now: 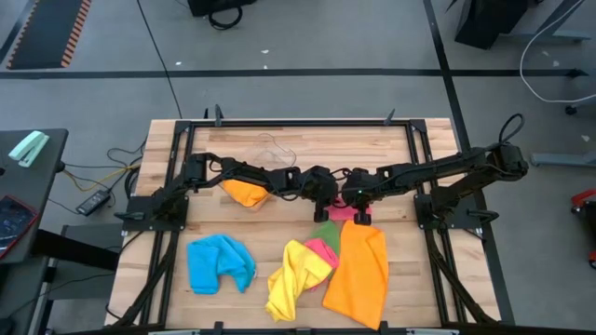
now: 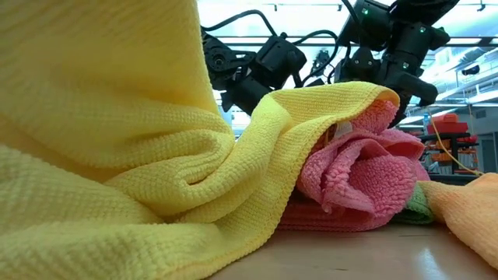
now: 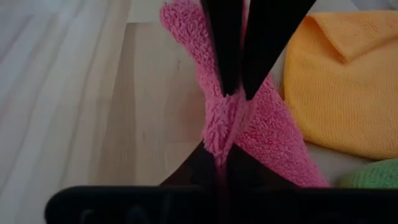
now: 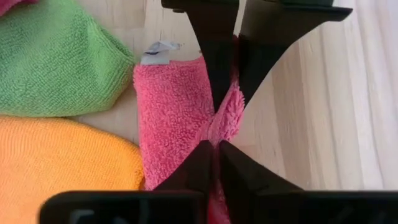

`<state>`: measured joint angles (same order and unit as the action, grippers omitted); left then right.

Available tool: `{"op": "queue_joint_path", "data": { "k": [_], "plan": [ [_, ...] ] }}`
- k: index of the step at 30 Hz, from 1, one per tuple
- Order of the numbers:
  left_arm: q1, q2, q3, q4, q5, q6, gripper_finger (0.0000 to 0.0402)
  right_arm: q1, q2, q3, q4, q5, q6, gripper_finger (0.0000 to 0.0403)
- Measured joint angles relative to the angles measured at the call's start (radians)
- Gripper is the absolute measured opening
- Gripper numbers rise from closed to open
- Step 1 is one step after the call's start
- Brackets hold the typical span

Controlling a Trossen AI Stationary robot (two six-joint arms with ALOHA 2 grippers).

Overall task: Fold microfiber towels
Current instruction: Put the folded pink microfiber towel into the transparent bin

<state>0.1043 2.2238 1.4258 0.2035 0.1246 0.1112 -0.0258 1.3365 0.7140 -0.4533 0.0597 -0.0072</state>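
Both arms have met over the middle of the counter (image 1: pixel 279 140), and each has hold of the pink towel (image 4: pixel 171 112). The left gripper (image 3: pixel 236 93) has its fingers pressed together on a bunched ridge of pink pile, and the right gripper (image 4: pixel 227 99) pinches the towel's edge the same way, not far from the little white tag (image 4: pixel 158 53). From above, the pink towel lies just in front of the two grippers, touching the green towel (image 4: pixel 56 62) and the big orange towel (image 1: pixel 358 270). A second bit of pink shows farther forward, tucked under the yellow towel (image 1: pixel 293 279); I can't tell whether it's the same cloth. The blue towel (image 1: pixel 219 262) sits apart on the left, and another orange piece (image 1: pixel 247 193) lies under the left arm. To my eye this is the pick-up for a fold: both corners gripped, nothing folded yet. The next move calls for lifting together and drawing the hands apart so the cloth hangs flat, clear of its neighbours, which could snag and come up with it.
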Motion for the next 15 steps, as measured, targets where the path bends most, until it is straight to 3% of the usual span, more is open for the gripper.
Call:
{"op": "queue_joint_path", "data": {
  "k": [8,15],
  "plan": [
    [-0.002,-0.027,0.0,-0.102,0.0,-0.022,0.0014,-0.007,-0.024,0.1,-0.171,0.107,0.043,0.0151],
    [-0.002,-0.141,0.0,-0.295,0.0,-0.063,0.0024,-0.003,-0.205,0.103,-0.222,0.127,0.077,0.0167]
  ]
}}
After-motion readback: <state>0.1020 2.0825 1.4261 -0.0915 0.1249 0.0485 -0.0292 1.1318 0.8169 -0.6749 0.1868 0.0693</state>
